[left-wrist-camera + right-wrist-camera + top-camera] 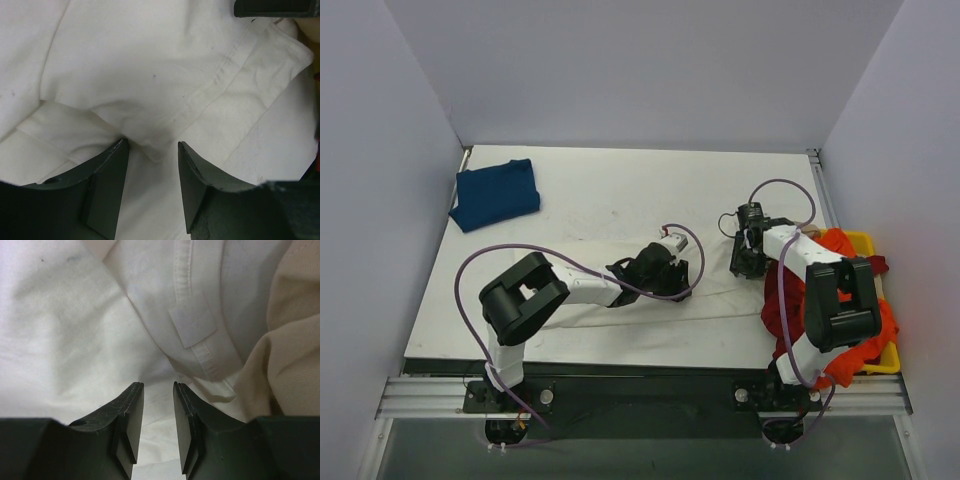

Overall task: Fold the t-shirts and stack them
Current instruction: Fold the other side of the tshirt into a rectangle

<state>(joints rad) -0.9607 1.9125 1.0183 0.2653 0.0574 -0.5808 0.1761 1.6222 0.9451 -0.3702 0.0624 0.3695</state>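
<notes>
1. Upper left of the top view: a dark blue t-shirt (495,195) lies folded on the counter (620,190), well apart from both arms.
2. Centre: the left pincer (151,146) is low over the cream t-shirt (140,60), which lies spread flat across the middle of the counter. Its jaws stand open, and a folded hem corner lies between the fingertips, unclamped.
3. Right of centre: the right pincer (158,386) hovers beside the cream shirt's neckband. Its jaws are parted by a narrow gap that shows cream cloth, and they grip nothing.
4. Upper middle of the right wrist view: a small tag (192,325) is sewn on the neckband. Its face is plain white, with no readable writing.
5. Right edge of that view: beige cloth (295,330) lies against the cream shirt.
6. Far right of the top view: a yellow bin (861,240) holds a heaped orange t-shirt (835,243) and a dark red t-shirt (875,265), spilling over its rim.
</notes>
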